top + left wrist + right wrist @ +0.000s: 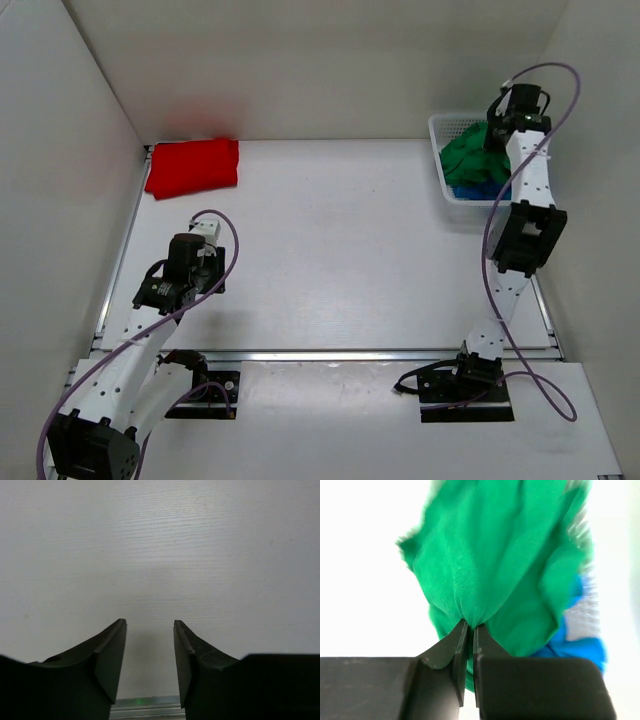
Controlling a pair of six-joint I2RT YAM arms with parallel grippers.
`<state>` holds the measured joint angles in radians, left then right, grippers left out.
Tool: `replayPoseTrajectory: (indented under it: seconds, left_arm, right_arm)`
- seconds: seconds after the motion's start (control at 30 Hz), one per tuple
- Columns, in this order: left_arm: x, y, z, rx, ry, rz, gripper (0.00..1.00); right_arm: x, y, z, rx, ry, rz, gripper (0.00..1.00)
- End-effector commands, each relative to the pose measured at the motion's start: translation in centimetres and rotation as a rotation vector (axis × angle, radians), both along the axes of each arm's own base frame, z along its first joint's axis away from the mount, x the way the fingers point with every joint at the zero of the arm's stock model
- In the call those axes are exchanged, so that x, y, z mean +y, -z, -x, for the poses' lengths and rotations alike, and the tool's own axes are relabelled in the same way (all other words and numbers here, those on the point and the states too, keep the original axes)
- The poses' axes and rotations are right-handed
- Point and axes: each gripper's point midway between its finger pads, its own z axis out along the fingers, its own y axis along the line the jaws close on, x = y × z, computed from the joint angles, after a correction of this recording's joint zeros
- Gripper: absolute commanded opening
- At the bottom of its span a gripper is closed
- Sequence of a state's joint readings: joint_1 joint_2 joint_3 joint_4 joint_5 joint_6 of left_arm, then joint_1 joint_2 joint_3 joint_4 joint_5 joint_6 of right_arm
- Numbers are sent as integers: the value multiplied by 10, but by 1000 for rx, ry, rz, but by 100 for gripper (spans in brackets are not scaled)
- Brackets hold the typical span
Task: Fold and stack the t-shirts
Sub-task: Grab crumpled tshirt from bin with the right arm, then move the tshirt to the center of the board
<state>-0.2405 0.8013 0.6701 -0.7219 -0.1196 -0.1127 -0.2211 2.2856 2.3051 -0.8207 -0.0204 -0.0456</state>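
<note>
The red t-shirt [192, 166] lies folded at the table's far left corner. The green t-shirt [466, 152] hangs bunched over the white mesh basket [444, 186] at the far right, with the blue t-shirt [478, 188] under it in the basket. My right gripper [492, 135] is shut on a pinch of the green t-shirt [490, 555], which hangs from the jaws in the right wrist view; the blue t-shirt [585, 647] shows below it. My left gripper [205, 229] is open and empty over bare table near the left side, its fingers [111, 650] apart.
White walls enclose the table on the left, back and right. A metal rail [330, 354] runs along the table's near edge, also seen between my left fingers in the left wrist view [145, 707]. The right arm's cable [490, 250] loops beside the basket.
</note>
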Motion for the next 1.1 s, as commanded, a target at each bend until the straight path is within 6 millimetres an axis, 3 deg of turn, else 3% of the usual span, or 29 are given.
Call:
replayPoseTrajectory:
  seconds: [0.0, 0.07, 0.1, 0.13, 0.17, 0.2, 0.23, 0.33, 0.4, 0.47, 0.5, 0.53, 0.57, 0.6, 0.67, 0.7, 0.8, 0.83, 0.9, 0.97, 1.0, 1.03, 1.07]
  left_arm:
    - [-4, -10, -2, -40, 18, 11, 52]
    - [-2, -13, -1, -55, 9, 11, 53]
    - [-2, -16, -3, -70, 6, 12, 56]
    - [-1, -17, -1, -74, 6, 12, 56]
    - [0, -19, -2, -86, 3, 17, 56]
    - [-1, -21, -2, -91, 8, 19, 56]
    - [-2, -22, -1, -98, 9, 18, 56]
    - [1, -24, -1, -114, -3, 24, 59]
    - [0, -26, 0, -124, 8, 22, 59]
    - [0, -30, 0, -138, -2, 31, 57]
    - [0, -32, 2, -141, 2, 31, 58]
    - [0, -33, 1, -151, 1, 35, 57]
    - [1, -33, 1, -152, -4, 39, 56]
    - [4, -34, 0, -158, -18, 35, 55]
    - [4, -37, 0, -170, -20, 38, 54]
    - [5, -36, 0, -165, -23, 37, 51]
    - [7, -34, -1, -154, -34, 34, 48]
    - [5, -33, 0, -149, -25, 34, 48]
    - [4, -32, 0, -143, -18, 34, 47]
    - [3, -31, -1, -142, -3, 28, 49]
    - [-1, -30, 0, -134, 12, 36, 50]
    - [-1, -30, -1, -134, 17, 32, 52]
    - [-6, -27, -1, -119, 48, 31, 56]
  right_arm:
    - [36, -242, 37, -540, -74, 36, 0]
    - [78, -335, 90, -762, -172, 8, 0]
    - [88, -344, 97, -796, -208, 2, 1]
    - [114, -379, 131, -884, -258, 6, 0]
    - [136, -396, 146, -935, -291, 22, 0]
    - [143, -416, 173, -994, -292, 71, 0]
    - [164, -427, 199, -1034, -336, 55, 0]
    - [194, -435, 236, -1070, -434, -24, 0]
    - [208, -422, 241, -1029, -481, -108, 0]
    - [235, -404, 242, -996, -551, -153, 0]
    - [252, -384, 238, -950, -581, -180, 0]
    - [265, -358, 230, -882, -597, -201, 0]
    - [302, -328, 228, -803, -675, -240, 0]
    - [311, -312, 224, -766, -678, -248, 0]
    - [346, -243, 217, -609, -726, -273, 0]
    - [368, -218, 217, -543, -762, -316, 0]
    - [405, -134, 217, -307, -815, -384, 2]
    - [408, -122, 219, -259, -820, -377, 5]
    - [413, -96, 214, -194, -809, -338, 27]
    - [400, -105, 207, -238, -768, -320, 44]
    - [396, -100, 206, -227, -756, -321, 54]
    - [382, -107, 202, -241, -728, -340, 58]
    - [378, -100, 204, -216, -712, -364, 60]
